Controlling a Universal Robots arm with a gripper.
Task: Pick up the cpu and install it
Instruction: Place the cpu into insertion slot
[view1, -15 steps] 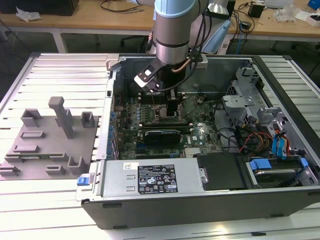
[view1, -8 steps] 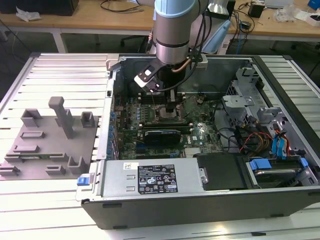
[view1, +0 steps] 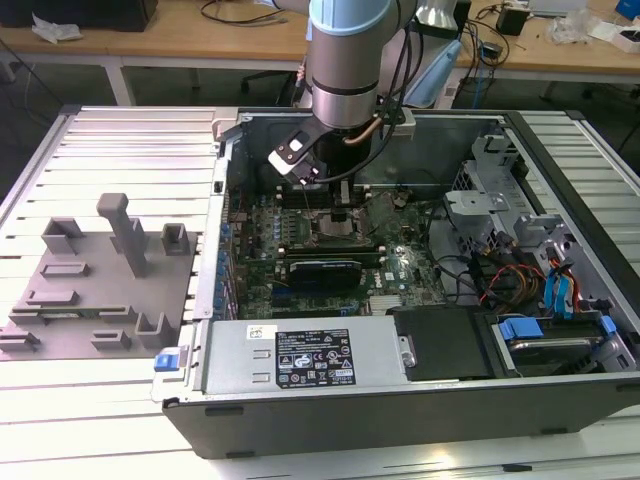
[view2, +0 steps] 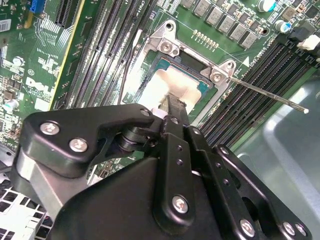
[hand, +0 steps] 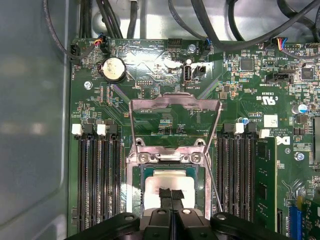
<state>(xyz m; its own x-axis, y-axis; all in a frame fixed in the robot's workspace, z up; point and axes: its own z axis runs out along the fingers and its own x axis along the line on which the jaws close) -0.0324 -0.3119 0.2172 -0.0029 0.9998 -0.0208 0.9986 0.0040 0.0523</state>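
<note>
The cpu (hand: 167, 180) is seated inside the socket (hand: 134, 172), whose load plate (hand: 175, 100) is raised. The gripper (hand: 171, 193) is held directly over the socket, its fingers pressed together on nothing, tips at the cpu's top

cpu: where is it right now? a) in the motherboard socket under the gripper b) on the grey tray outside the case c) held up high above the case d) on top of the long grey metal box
a: in the first wrist view the cpu lies inside the socket, whose load plate is swung open, with the gripper right over its pale top.
</note>
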